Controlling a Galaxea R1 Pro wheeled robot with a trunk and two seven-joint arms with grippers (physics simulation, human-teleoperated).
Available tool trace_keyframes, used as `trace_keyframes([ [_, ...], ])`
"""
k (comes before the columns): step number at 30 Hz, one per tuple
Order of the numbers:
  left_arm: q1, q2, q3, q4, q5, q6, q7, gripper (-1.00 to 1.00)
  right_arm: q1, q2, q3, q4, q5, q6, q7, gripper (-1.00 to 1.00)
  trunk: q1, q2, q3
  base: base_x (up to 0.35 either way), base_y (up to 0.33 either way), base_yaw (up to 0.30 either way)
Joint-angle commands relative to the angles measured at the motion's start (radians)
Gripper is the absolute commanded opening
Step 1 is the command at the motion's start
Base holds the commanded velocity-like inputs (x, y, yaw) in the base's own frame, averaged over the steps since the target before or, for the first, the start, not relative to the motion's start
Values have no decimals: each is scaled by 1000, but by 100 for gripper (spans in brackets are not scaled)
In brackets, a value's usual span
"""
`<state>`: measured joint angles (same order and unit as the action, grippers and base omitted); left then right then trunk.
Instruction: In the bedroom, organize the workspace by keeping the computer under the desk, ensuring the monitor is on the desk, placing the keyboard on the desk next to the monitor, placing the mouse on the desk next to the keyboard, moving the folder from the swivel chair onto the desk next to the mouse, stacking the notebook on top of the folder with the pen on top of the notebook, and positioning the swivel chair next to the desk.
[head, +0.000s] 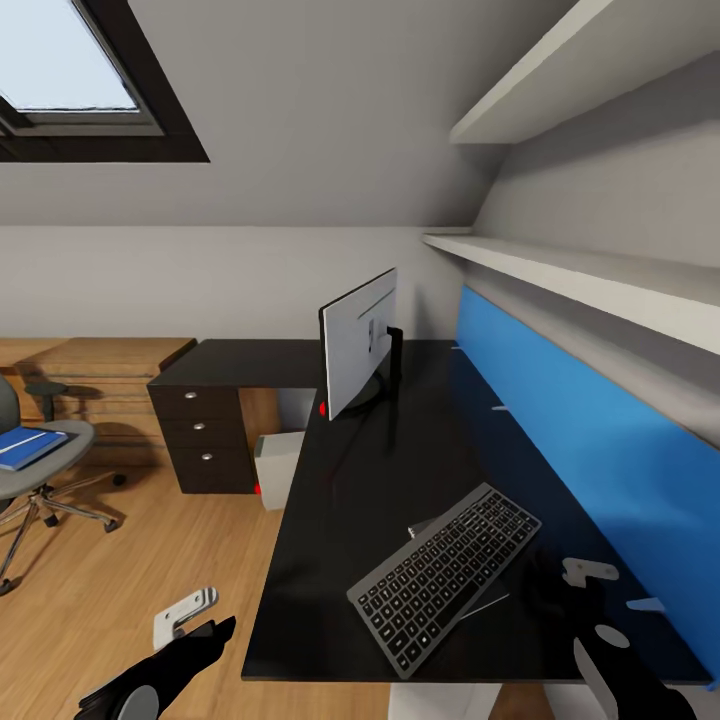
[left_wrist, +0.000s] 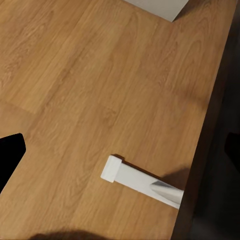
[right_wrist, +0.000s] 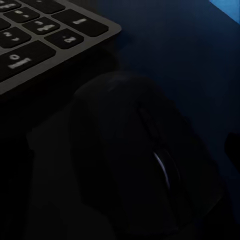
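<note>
The monitor (head: 358, 345) stands on the black desk (head: 350, 520), its silver back towards me. Nearer, the keyboard (head: 445, 575) lies at an angle. The dark mouse (right_wrist: 145, 165) rests on the desk just past the keyboard's corner (right_wrist: 45, 30), and my right gripper (head: 575, 600) hovers close over it, open, one fingertip (right_wrist: 232, 145) wide of it. My left gripper (head: 205, 625) hangs open over the wood floor beside the desk. The computer (head: 275, 468) sits under the desk. The blue folder (head: 30, 447) lies on the swivel chair (head: 45, 470) at far left. Notebook and pen: cannot make out.
A dark drawer unit (head: 205, 430) closes the desk's far left end, with a wooden dresser (head: 90, 375) behind it. A blue wall panel (head: 600, 450) and shelves (head: 580, 270) run along the right. The desk's white foot (left_wrist: 135, 179) lies on the floor (left_wrist: 75, 90).
</note>
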<state>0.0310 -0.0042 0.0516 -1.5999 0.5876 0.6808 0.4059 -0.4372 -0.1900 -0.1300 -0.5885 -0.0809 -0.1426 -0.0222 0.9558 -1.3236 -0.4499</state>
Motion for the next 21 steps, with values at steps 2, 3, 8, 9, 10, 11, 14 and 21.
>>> trace_keyframes([
  [2,0,0,1,-2,11,4,8,100,0,0,3,18,-3,1,-4,100,0,0,-1,0,0,0],
  [3,0,1,1,-2,11,4,8,100,0,0,3,17,-3,1,-4,100,0,0,-1,0,0,0],
  [8,0,1,1,0,10,4,7,100,0,0,3,17,-3,1,-4,100,0,0,-1,0,-28,0],
  [9,0,1,1,0,10,3,7,100,0,0,3,16,-3,1,-4,100,0,0,-1,0,-178,0],
  [10,0,1,1,0,10,3,7,100,0,0,3,16,-3,1,-4,100,0,0,-1,0,-207,0],
  [11,0,1,0,0,10,3,7,100,0,0,3,16,-3,1,-4,100,0,0,-1,0,-192,0],
  [14,0,1,0,0,10,4,7,100,0,0,3,16,-3,1,-4,100,0,0,-1,0,-110,0],
  [21,0,1,1,0,9,5,6,100,0,0,3,16,-1,1,-4,-100,0,0,-1,0,-12,0],
])
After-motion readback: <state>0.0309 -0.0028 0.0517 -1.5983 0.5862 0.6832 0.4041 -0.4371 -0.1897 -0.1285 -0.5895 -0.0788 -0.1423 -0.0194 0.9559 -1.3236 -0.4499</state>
